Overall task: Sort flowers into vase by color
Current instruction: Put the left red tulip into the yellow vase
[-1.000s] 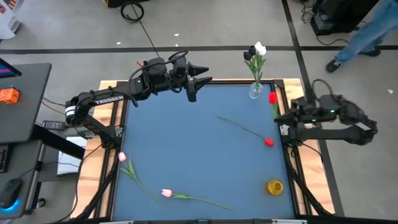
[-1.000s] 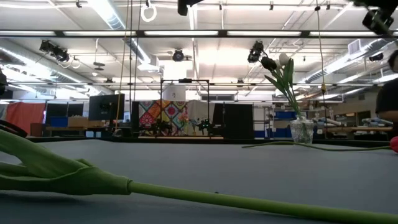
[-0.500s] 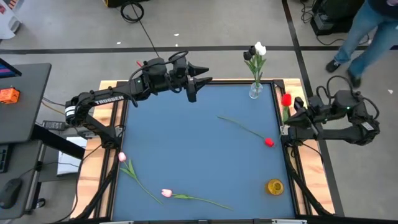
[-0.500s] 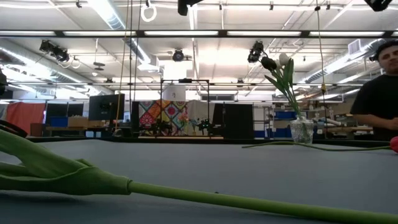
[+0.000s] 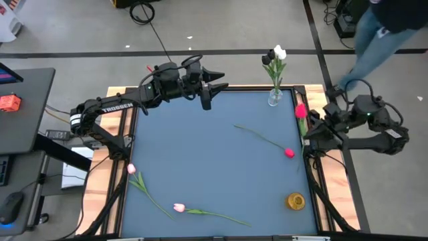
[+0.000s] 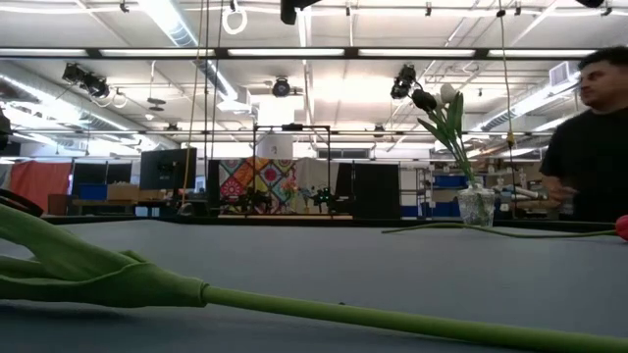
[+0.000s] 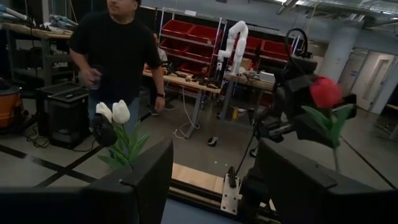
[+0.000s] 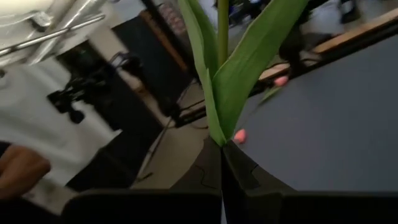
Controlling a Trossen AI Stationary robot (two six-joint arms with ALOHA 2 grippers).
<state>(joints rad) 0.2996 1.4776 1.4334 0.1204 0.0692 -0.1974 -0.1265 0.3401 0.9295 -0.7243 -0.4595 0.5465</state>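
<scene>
My right gripper (image 5: 309, 128) stands over the table's right edge, shut on a red tulip (image 5: 300, 110) whose head (image 7: 326, 92) points up. A glass vase (image 5: 275, 98) at the far edge holds white and black flowers (image 7: 115, 113). Another red tulip (image 5: 289, 152) lies flat on the blue table. Two pink tulips (image 5: 131, 169) (image 5: 178, 208) lie flat near the left front. My left gripper (image 5: 208, 90) hangs open above the far edge, left of the vase, with nothing between its fingers. My right gripper pinches the red tulip's green stem (image 8: 222, 134) between its two fingers, where the long leaves (image 8: 249, 68) branch off. The fingers come about level from the table's right side and lie across the stem. The tulip stands nearly upright, clear of the table.
A yellow round object (image 5: 295, 201) sits near the right front corner. A person (image 6: 594, 147) stands beyond the table's far right corner. Wooden frame rails (image 5: 120, 127) run along the table's sides. In the low view a green stem (image 6: 294, 304) lies close to the camera.
My right gripper has risen a little and turned its wrist, still shut on the red tulip, whose head has swung slightly out toward the right edge and back. The person has walked along behind the far right corner.
</scene>
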